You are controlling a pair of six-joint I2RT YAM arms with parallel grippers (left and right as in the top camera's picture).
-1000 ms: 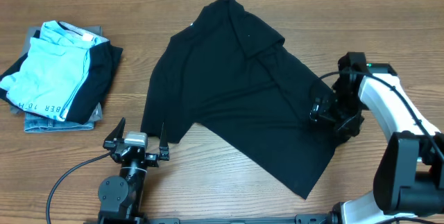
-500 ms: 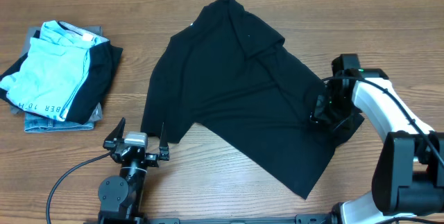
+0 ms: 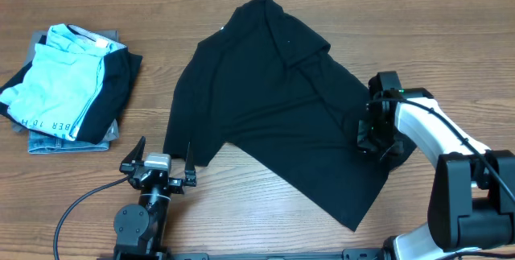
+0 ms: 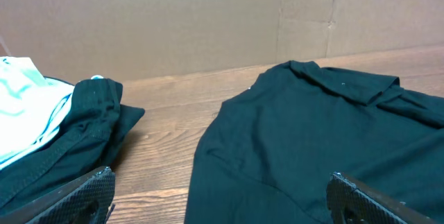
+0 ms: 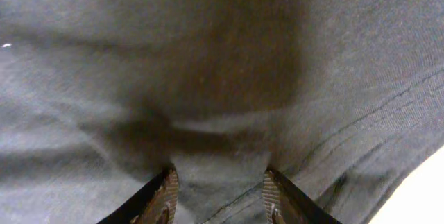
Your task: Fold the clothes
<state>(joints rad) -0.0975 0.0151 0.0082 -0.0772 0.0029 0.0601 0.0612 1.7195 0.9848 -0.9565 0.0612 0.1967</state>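
The right claw [image 3: 372, 138] is part open at the black T-shirt [image 3: 273, 91] on the bench [image 3: 451, 43], while the left claw [image 3: 165, 159] stands apart.

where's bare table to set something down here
Bare wood lies between the folded pile and the black T-shirt, along the far edge, and far right of the shirt. The right gripper crowds the shirt's right side; the left gripper sits by its near-left corner.

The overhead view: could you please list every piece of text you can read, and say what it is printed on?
"BER TOH", roughly, rotated and partly cut off by the fold: dark letters on the light blue garment.
Black T-shirt: no print visible.
Nothing else legible in any view.
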